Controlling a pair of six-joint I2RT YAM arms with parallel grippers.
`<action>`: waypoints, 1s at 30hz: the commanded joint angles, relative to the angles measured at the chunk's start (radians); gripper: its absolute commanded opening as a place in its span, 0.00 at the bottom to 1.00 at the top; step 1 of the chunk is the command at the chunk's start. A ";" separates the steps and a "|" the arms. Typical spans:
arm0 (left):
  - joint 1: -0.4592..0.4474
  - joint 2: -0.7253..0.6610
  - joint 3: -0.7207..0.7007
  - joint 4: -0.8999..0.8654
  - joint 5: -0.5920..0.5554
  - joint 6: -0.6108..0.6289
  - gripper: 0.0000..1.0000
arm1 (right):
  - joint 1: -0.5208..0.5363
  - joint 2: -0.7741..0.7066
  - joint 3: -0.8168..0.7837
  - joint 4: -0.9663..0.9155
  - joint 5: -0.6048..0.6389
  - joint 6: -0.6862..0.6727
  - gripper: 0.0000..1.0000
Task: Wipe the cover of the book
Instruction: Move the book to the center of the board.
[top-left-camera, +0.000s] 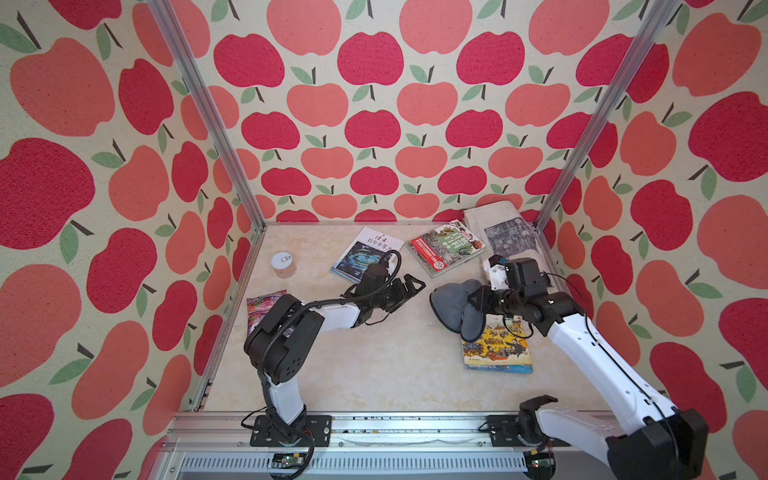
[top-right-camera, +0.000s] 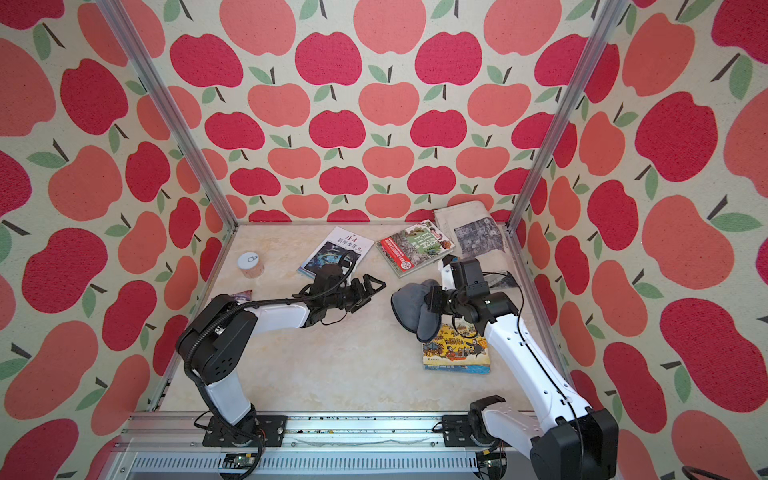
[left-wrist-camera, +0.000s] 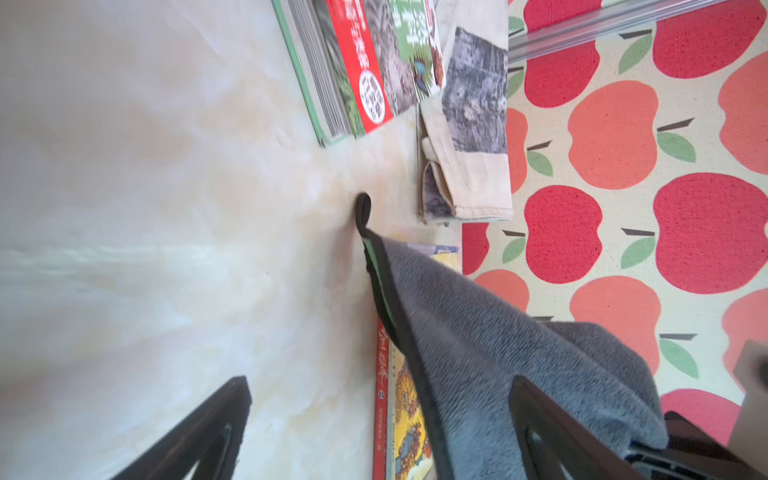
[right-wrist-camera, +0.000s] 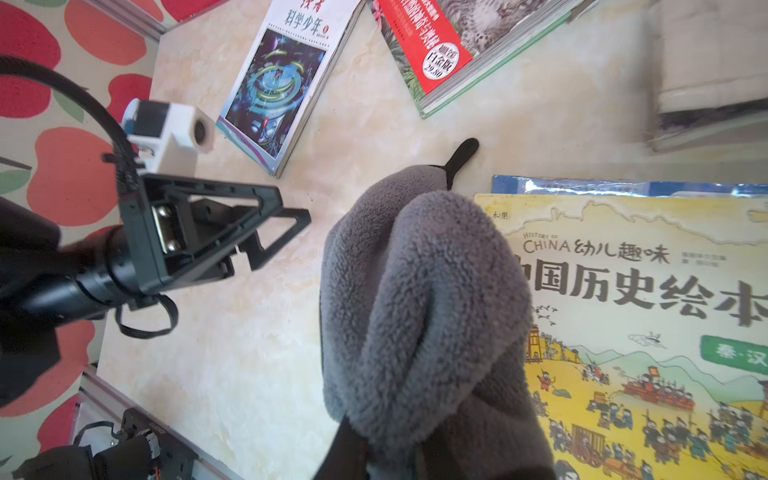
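Right wrist: right gripper (right-wrist-camera: 386, 455) pinches cloth (right-wrist-camera: 419, 316) by book (right-wrist-camera: 648, 332).

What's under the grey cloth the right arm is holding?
Below the grey cloth, pinched in the right gripper, lie the marble tabletop and one edge of the yellow China history picture book. That edge is covered; whether cloth touches it cannot be told.

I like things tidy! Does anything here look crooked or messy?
Nothing spilled. The yellow picture book, white magazine and red-green book lie at mismatched angles. The beige printed cloth bag curls up the back wall. The fluffy grey cloth hangs bunched from the right end effector.
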 joint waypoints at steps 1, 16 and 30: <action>0.070 -0.018 0.130 -0.365 -0.169 0.279 0.99 | 0.040 0.019 -0.018 0.053 0.002 -0.005 0.16; 0.440 0.504 0.876 -0.652 -0.035 0.557 0.99 | 0.119 0.036 -0.045 0.101 0.038 0.012 0.17; 0.495 0.848 1.351 -0.835 0.120 0.574 1.00 | 0.137 0.322 0.068 0.258 0.006 0.003 0.16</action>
